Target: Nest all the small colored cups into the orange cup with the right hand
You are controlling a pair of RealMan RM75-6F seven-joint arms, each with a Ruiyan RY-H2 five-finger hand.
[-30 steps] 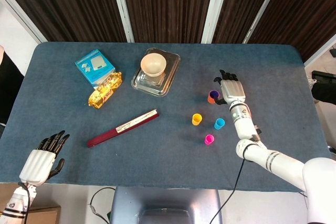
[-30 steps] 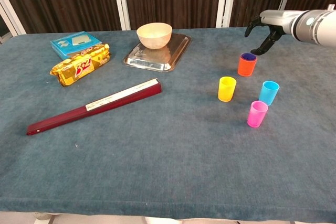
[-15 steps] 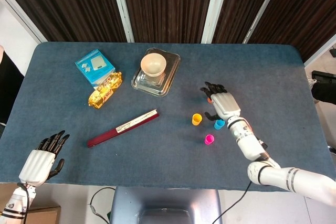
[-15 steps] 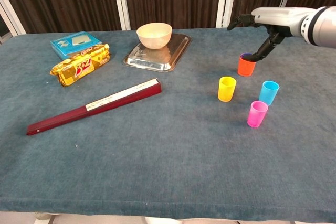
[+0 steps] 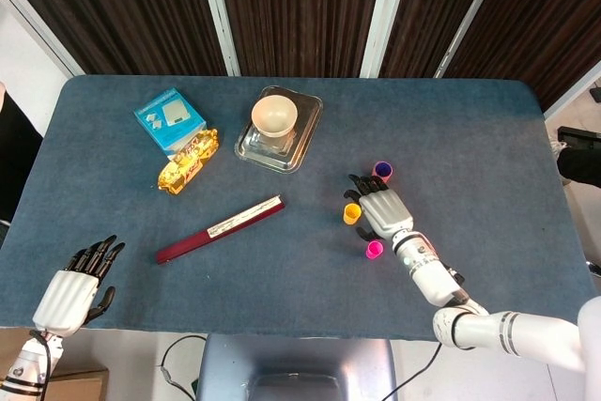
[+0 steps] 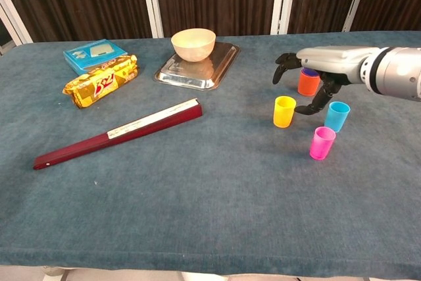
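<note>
Four cups crowd right hand (image 6: 314, 76); fingers (image 6: 284, 65) spread, gripping nothing.

A blue-grey cloth covers the table (image 6: 197, 215). Toward its far side a cream bowl (image 6: 193, 44) sits on a metal tray (image 6: 220, 64). Left of the tray lies a light blue box (image 6: 94, 54), and just in front of it a golden snack packet (image 6: 100, 81). Nearer the front edge, a closed dark red fan (image 6: 120, 133) lies slantwise
</note>
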